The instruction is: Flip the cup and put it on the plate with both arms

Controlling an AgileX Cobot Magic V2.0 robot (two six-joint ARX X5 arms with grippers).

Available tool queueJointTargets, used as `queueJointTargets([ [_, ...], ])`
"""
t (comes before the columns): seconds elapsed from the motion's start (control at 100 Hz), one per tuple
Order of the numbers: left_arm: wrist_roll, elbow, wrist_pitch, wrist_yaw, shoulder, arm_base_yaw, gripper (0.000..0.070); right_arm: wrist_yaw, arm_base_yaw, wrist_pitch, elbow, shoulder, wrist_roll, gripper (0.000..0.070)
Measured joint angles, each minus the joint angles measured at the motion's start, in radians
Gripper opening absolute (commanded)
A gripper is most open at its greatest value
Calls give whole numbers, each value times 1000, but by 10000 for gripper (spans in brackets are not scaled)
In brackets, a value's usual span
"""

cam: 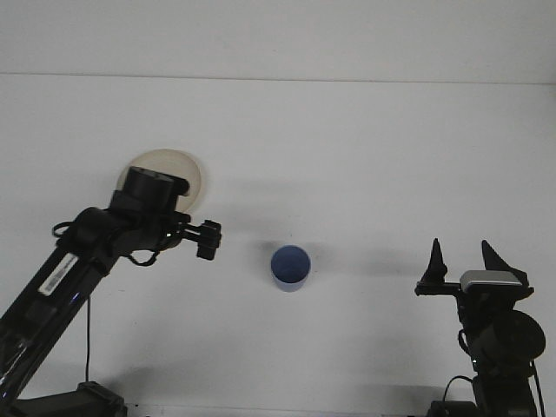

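Blue cup (290, 267) sits at three o'clock of the left gripper (208, 240), jaws unclear; approach level; right gripper (459, 258) spread

cup (290, 267) sitting near the middle of the table (365, 156). plate (189, 170) lying behind and to the left of it, partly hidden by the left arm (95, 248). left gripper (208, 239) hanging just left of cup, apart. right gripper (460, 259) standing well right of cup.
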Motion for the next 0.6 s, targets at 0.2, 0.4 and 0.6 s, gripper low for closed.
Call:
queueJointTargets([
  [0.2,0,78,16,0,166,-125,567,0,0,0,0,0,0,575],
  [0.4,1,121,49,1,262,-213,567,0,0,0,0,0,0,575],
  [0.6,1,137,70,1,329,-257,567,0,0,0,0,0,-1,575],
])
